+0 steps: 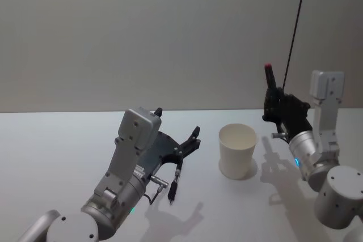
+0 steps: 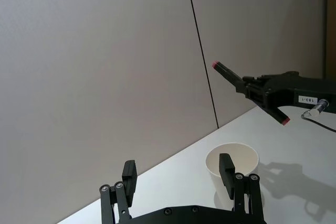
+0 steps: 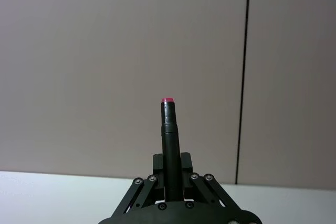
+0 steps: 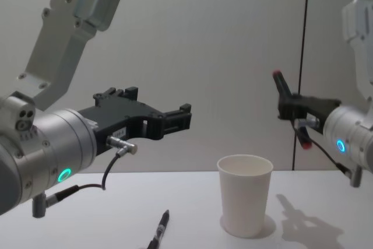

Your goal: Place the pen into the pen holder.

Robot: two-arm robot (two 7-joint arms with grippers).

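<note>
The right gripper is clamped on a red-tipped black pen. The white paper cup stands below, to its left. The left gripper hovers with fingers apart, and a second black pen lies beneath it.

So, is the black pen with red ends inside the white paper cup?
No, the right gripper holds the black red-ended pen in the air beside the white paper cup.

Lab-like test space; bare white table, plain grey panelled wall
</note>
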